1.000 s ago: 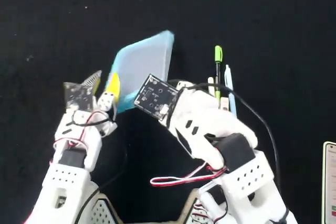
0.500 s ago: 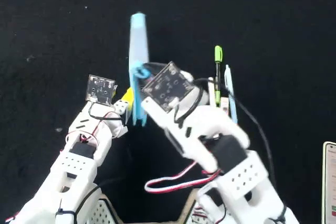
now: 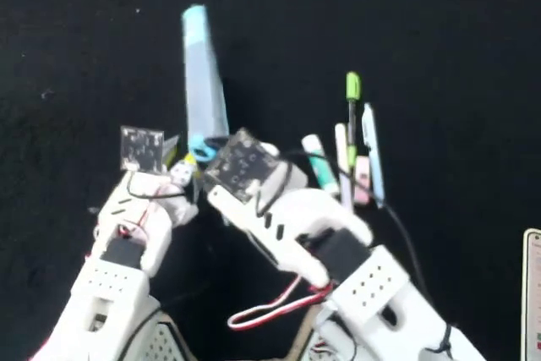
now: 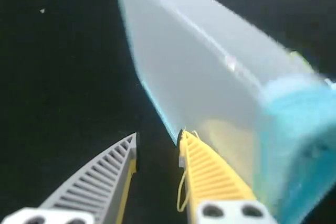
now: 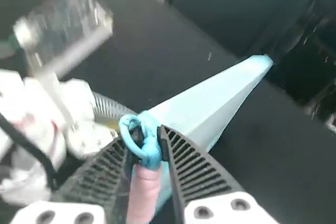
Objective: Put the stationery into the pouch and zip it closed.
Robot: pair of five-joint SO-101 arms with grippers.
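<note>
Pouch (image 3: 203, 73) stood on edge, upper left of centre in the high view. Right hand (image 5: 147, 148) was clenched on its zipper pull (image 5: 137, 140). Left hand (image 4: 157, 139) was released, just beside the pouch. Pens (image 3: 351, 145) lay right of centre on the worktop (image 3: 448, 57).

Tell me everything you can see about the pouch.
The pouch is a flat, translucent pale blue sleeve, plastic by its look, with brighter blue trim. It stands on edge. The right gripper pinches its blue ring pull at the near end; the open left gripper has its yellow finger against its lower edge.
</note>
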